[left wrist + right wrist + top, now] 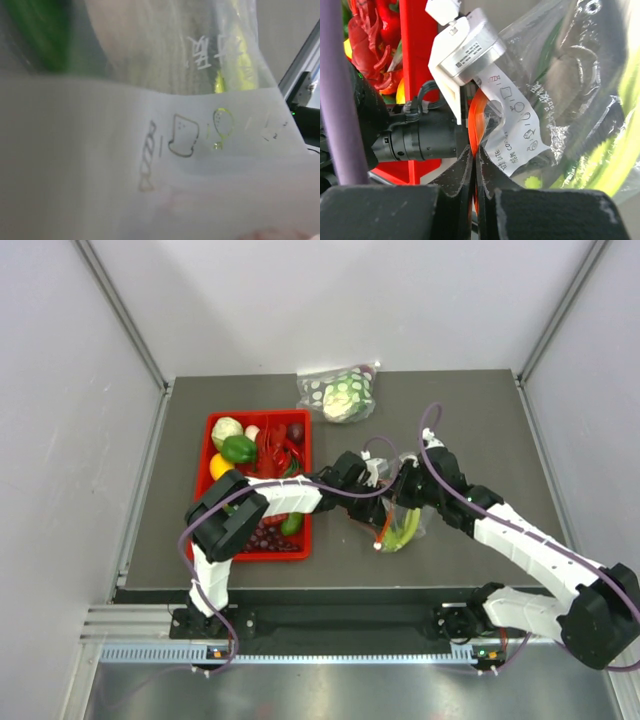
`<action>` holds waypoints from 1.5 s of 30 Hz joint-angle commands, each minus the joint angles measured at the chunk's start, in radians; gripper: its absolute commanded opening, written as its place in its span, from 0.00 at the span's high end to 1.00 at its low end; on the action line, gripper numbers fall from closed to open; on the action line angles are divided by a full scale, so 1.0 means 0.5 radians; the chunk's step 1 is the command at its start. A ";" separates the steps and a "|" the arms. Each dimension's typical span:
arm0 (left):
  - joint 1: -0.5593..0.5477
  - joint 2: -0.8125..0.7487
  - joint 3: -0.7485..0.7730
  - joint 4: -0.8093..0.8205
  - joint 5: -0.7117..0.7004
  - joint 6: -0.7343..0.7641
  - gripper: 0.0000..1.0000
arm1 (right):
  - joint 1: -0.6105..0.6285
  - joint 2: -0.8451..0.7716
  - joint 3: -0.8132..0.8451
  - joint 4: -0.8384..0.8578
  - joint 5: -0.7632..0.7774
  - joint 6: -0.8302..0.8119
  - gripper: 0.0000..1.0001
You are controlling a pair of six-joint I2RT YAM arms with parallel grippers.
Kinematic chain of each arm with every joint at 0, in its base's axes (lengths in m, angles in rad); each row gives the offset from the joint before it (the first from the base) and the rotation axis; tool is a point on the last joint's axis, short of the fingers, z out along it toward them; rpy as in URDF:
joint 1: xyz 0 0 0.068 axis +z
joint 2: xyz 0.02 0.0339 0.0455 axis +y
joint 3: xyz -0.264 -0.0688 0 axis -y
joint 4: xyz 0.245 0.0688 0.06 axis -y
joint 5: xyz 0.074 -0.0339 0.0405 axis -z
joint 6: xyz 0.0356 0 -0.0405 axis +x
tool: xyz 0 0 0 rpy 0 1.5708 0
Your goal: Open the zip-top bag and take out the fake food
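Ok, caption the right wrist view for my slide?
Right gripper pinching the zip-top bag by its orange zip strip.

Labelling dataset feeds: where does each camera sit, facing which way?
Top external: above and behind the robot, looking down; left arm and right arm show.
Left wrist: pressed against the white label on the zip-top bag; no tool shows.
Right wrist: faces the bag; right tool shut on its orange strip.
Shared: both wrist views show the label.
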 commanded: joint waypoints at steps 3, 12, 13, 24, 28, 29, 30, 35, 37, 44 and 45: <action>-0.025 0.040 0.057 0.064 0.019 0.025 0.73 | 0.034 0.012 0.019 0.195 -0.054 0.041 1.00; 0.088 -0.304 -0.001 -0.353 -0.239 0.199 1.00 | 0.031 -0.049 -0.039 0.189 -0.012 0.044 1.00; 0.116 -0.392 -0.022 -0.368 -0.242 0.206 1.00 | 0.028 -0.061 -0.045 0.174 -0.002 0.041 1.00; 0.134 -0.593 -0.084 -0.421 -0.175 0.191 1.00 | 0.013 -0.101 -0.027 0.057 0.062 -0.026 1.00; 0.079 -0.485 0.002 -0.326 -0.092 0.098 0.98 | 0.013 -0.181 0.047 -0.066 0.215 -0.085 1.00; 0.064 -0.464 0.042 -0.310 -0.086 0.083 0.97 | 0.013 -0.202 0.059 -0.090 0.270 -0.094 1.00; 0.048 -0.439 0.057 -0.295 -0.080 0.080 0.90 | 0.013 -0.233 0.071 -0.124 0.298 -0.115 1.00; 0.002 -0.329 0.082 -0.105 -0.022 -0.006 0.63 | 0.016 -0.276 0.087 -0.161 0.314 -0.134 1.00; -0.016 -0.319 0.079 -0.044 -0.043 -0.043 0.51 | 0.016 -0.301 0.050 -0.146 0.298 -0.106 1.00; -0.038 -0.185 0.177 0.070 -0.187 -0.110 0.28 | 0.016 -0.402 -0.082 -0.051 0.246 0.004 1.00; -0.044 -0.142 0.192 0.070 -0.211 -0.113 0.27 | 0.016 -0.414 -0.085 -0.050 0.243 0.010 1.00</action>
